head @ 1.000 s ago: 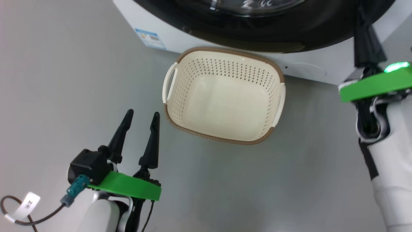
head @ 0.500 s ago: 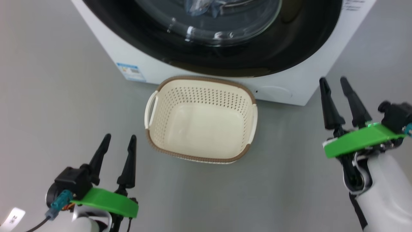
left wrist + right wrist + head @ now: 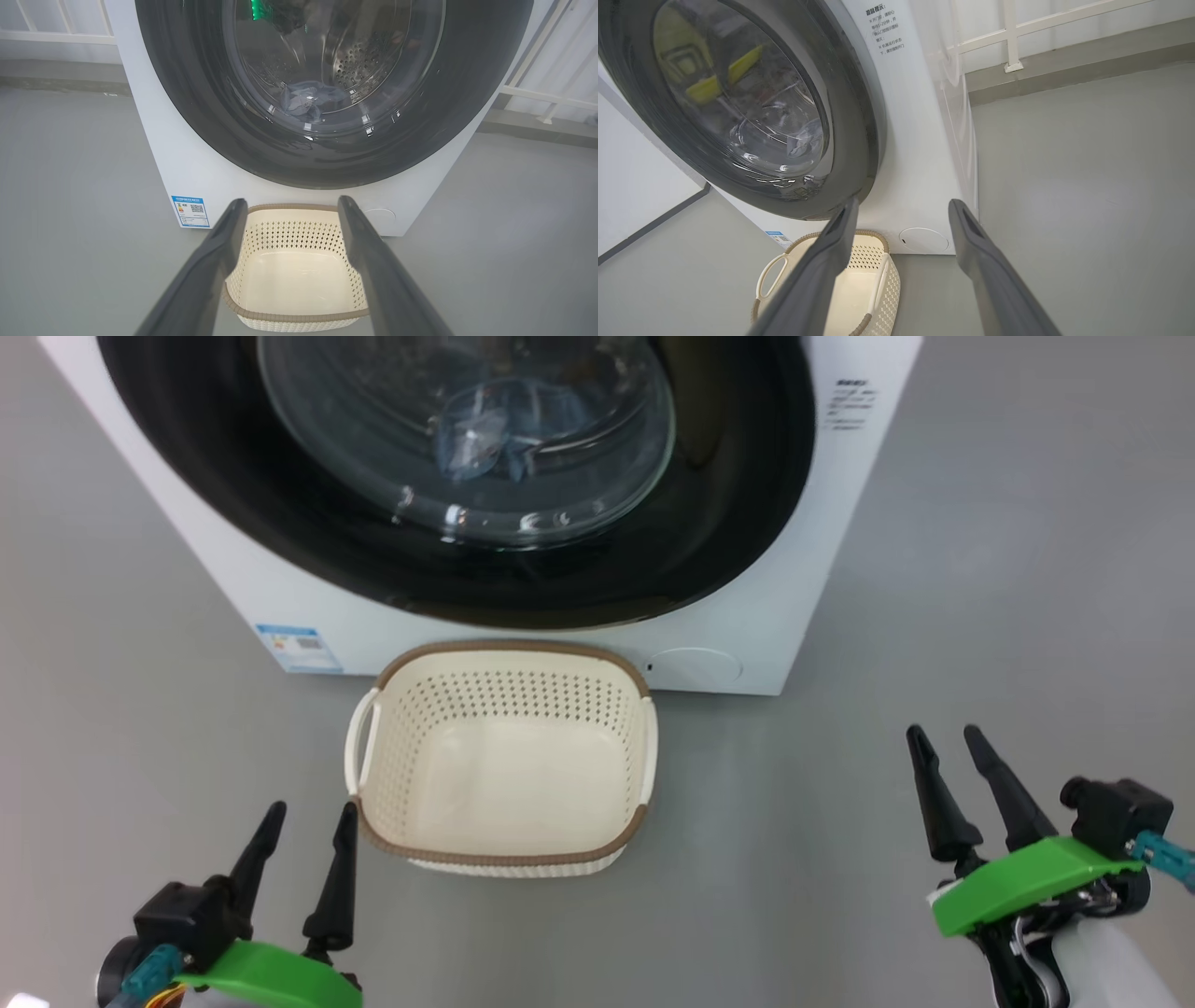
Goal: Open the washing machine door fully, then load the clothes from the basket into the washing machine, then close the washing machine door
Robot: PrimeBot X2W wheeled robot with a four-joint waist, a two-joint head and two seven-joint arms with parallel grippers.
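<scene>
The washing machine door (image 3: 747, 523) appears shut against the washing machine (image 3: 784, 616), the clothes (image 3: 476, 439) lie behind its glass and the empty basket (image 3: 509, 649) stands at its near side, so verify the latch with the left claw (image 3: 311, 810) and right claw (image 3: 942, 737) released, empty and clear.

A: L gripper (image 3: 313, 807)?
B: Jaws apart, empty, tips pointing fwd, low left in head view.
A: R gripper (image 3: 942, 731)?
B: Same: jaws apart, empty, low right, higher in view than L.
</scene>
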